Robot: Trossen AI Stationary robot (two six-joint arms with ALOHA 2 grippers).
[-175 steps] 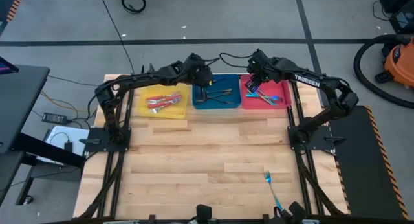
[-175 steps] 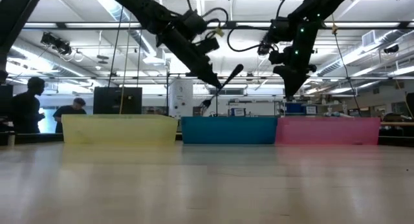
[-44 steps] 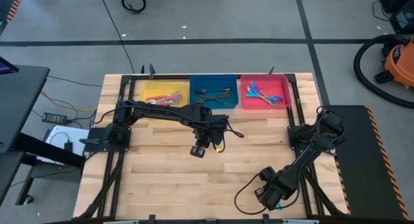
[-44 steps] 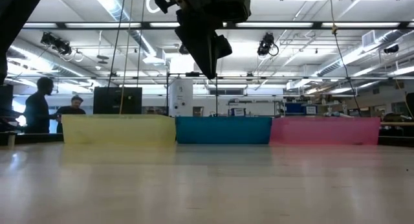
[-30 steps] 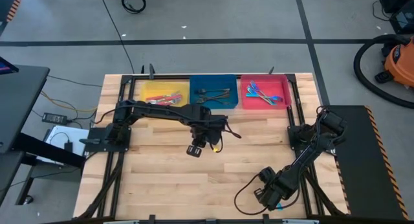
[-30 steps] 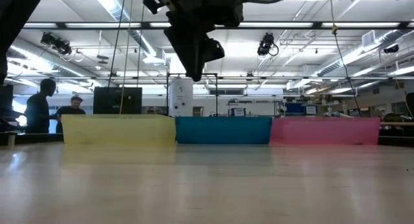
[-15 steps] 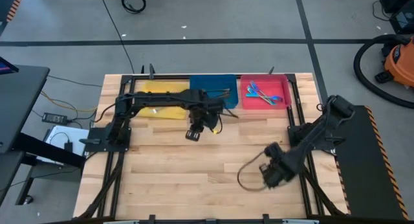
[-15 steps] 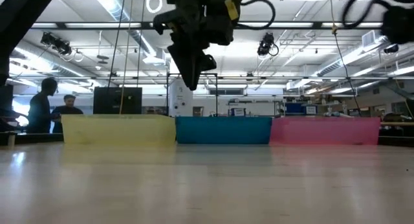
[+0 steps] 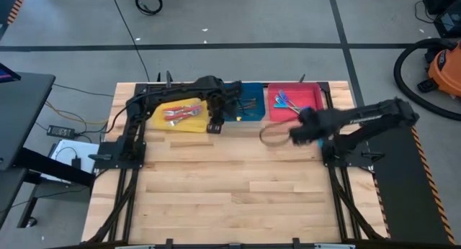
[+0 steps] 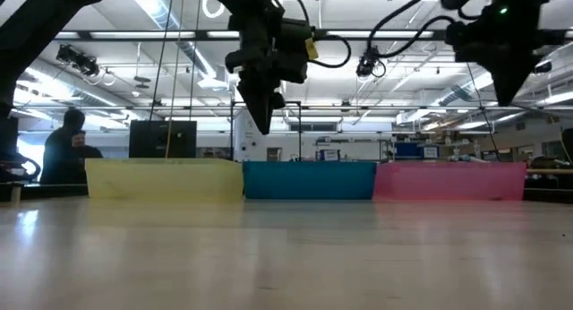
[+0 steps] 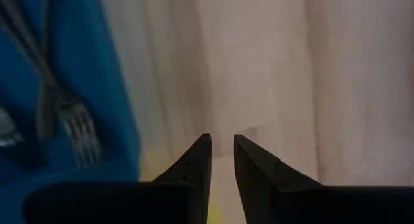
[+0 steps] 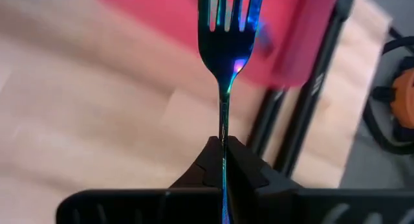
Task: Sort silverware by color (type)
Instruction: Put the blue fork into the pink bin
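Pale wooden plank worktop [image 9: 230, 184]. Along its far edge, side by side: yellow rectangular plastic bin [image 9: 189, 123], blue rectangular plastic bin [image 9: 252, 98], red rectangular plastic bin [image 9: 308, 96]. Orange vacuum cleaner [image 9: 445, 69] on grey floor.

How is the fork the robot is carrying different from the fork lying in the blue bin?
The carried fork shimmers blue and teal; the fork in the blue bin is plain grey metal. The carried fork is pinched by its handle in the right hand, which is shut on it, tines pointing ahead toward the red bin; the grey one lies loose, untouched. Both are slim, four-tined forks.
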